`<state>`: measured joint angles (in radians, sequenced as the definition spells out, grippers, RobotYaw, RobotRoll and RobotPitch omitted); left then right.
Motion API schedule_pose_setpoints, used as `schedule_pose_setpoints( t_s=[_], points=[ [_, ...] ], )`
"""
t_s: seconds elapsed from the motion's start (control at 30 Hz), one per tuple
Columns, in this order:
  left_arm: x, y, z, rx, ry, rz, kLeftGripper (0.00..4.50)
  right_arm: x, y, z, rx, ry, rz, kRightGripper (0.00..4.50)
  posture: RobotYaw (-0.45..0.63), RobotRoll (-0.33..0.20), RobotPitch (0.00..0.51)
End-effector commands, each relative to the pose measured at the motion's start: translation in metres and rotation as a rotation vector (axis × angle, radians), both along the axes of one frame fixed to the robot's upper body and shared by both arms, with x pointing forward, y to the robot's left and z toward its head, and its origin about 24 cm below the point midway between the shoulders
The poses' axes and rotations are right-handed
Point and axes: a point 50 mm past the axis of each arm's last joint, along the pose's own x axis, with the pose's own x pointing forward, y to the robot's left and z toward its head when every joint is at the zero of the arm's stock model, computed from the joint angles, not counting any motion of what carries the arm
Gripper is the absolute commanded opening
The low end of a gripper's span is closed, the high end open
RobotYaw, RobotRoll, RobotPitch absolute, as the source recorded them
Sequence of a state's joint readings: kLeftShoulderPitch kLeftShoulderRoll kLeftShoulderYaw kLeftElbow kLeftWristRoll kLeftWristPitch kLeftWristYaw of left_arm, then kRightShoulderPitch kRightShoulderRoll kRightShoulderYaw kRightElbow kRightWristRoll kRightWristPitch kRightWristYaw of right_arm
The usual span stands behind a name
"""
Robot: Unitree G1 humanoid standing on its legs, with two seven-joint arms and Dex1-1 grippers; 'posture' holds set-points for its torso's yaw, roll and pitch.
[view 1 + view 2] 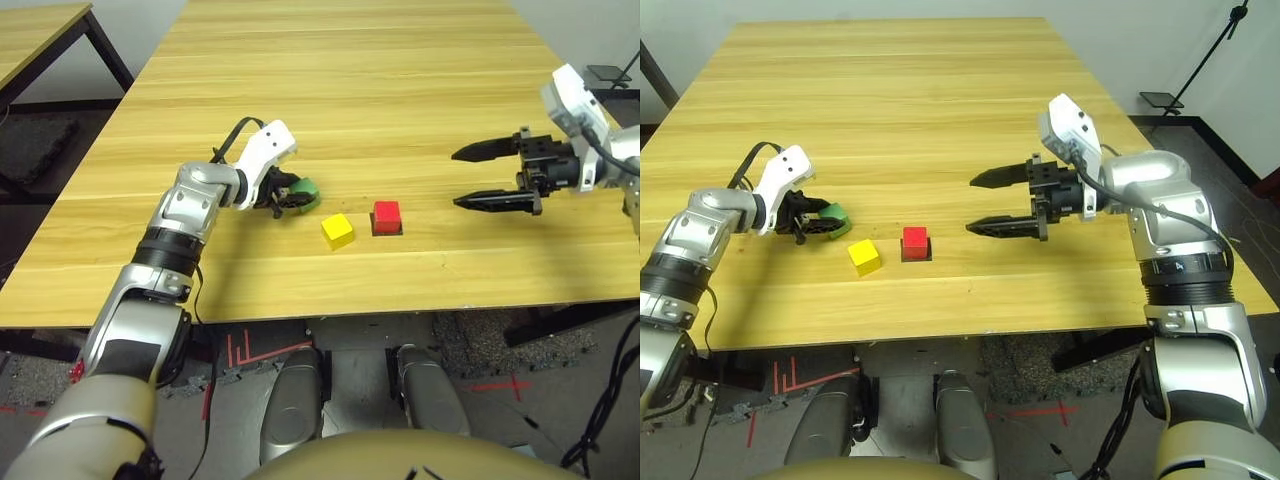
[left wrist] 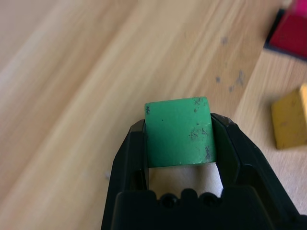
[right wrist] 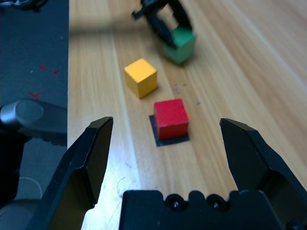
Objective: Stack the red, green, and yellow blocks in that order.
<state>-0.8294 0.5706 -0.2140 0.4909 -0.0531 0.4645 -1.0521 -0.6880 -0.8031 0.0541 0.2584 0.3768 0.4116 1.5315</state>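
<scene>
— What does the left gripper have?

— The green block, pinched between its two black fingers (the wrist view shows the cube's scuffed face flanked by both of them). It sits low over the wooden table, on the left side of the scene, with the silver forearm running back toward the near left edge.

— And the right gripper?

— Spread wide with nothing between its fingers, hovering on the right and pointing left toward the blocks.

— Where are the other two cubes?

— The red block rests on a flat black square patch, roughly midway between the two grippers and near the table's front edge. The yellow block lies just to its left and slightly nearer, on the bare wood, apart from it. The green block in the left gripper is left of the yellow one and a little farther back, not touching it.
</scene>
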Motion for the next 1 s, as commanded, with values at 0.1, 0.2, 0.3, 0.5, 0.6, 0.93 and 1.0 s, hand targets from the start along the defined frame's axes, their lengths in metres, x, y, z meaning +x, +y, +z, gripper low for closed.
schedule_pose_setpoints(
  t_s=[0.1, 0.2, 0.3, 0.5, 0.6, 0.93, 1.0],
  points=[
    [0.003, -0.035, 0.039, -0.061, -0.049, -0.146, 2.02, -0.006, -0.009, 0.001, 0.028, -0.016, -0.032, 4.50, 0.03, -0.078, 0.068],
    [-0.001, -0.060, 0.042, -0.062, -0.018, -0.249, 2.02, -0.009, -0.007, -0.002, 0.034, -0.009, -0.033, 4.50, 0.01, -0.063, 0.067],
    [-0.006, -0.080, 0.040, -0.065, 0.000, -0.332, 2.02, -0.011, -0.005, -0.003, 0.042, -0.009, -0.035, 4.50, -0.01, -0.055, 0.069],
    [-0.010, -0.106, 0.028, -0.061, 0.031, -0.430, 2.02, -0.019, -0.004, -0.006, 0.049, 0.005, -0.046, 4.50, -0.04, -0.052, 0.073],
    [-0.010, -0.111, 0.020, -0.046, 0.041, -0.461, 2.02, -0.023, -0.002, -0.007, 0.055, 0.008, -0.052, 4.50, -0.06, -0.051, 0.075],
    [-0.007, -0.115, 0.011, -0.014, 0.046, -0.507, 2.02, -0.028, -0.001, -0.006, 0.069, 0.009, -0.081, 4.50, -0.09, -0.049, 0.084],
    [-0.006, -0.116, 0.011, -0.018, 0.045, -0.510, 2.02, -0.028, -0.001, -0.006, 0.070, 0.009, -0.084, 4.50, -0.09, -0.049, 0.088]
  ],
)
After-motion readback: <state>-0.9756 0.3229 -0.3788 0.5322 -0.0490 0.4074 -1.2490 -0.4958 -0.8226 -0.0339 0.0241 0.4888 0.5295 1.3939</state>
